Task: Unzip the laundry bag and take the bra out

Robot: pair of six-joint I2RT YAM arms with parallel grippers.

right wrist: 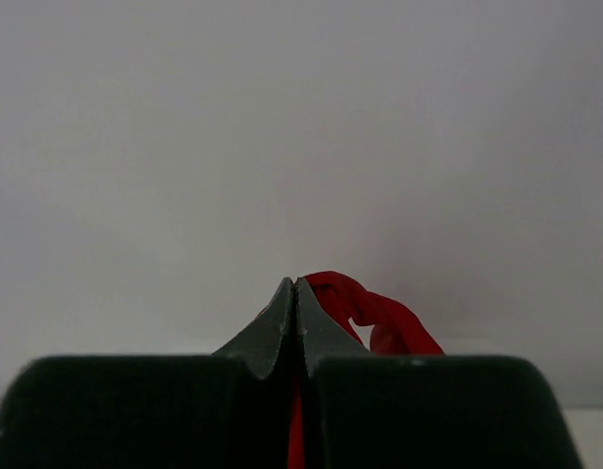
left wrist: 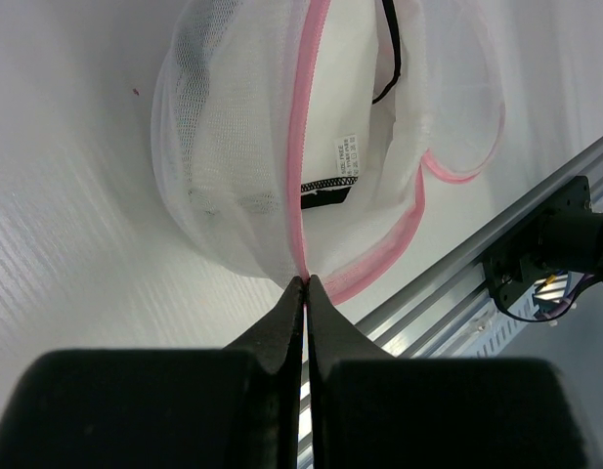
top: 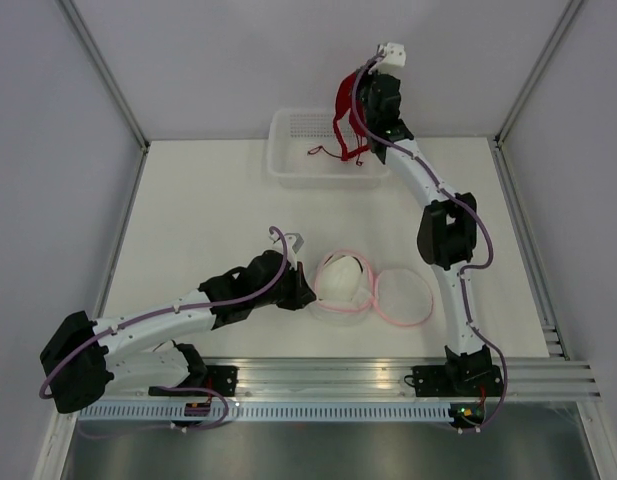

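The laundry bag (top: pixel 346 282) is a white mesh dome with pink zipper trim, lying unzipped at the table's middle with its round lid (top: pixel 403 296) flopped open to the right. My left gripper (top: pixel 306 290) is shut on the bag's pink trim at its left edge; the left wrist view shows the bag (left wrist: pixel 242 156) and my gripper (left wrist: pixel 306 281) pinching it. My right gripper (top: pixel 356 92) is raised at the back, shut on the red bra (top: pixel 342 125), which hangs down over the clear basket (top: pixel 288 160). The right wrist view shows my gripper (right wrist: pixel 297 283) clamping the bra's red strap (right wrist: pixel 379 318).
The clear plastic basket stands at the back of the table under the hanging bra. An aluminium rail (top: pixel 338 375) runs along the near edge with both arm bases on it. White walls enclose the table on the left, the right and the back.
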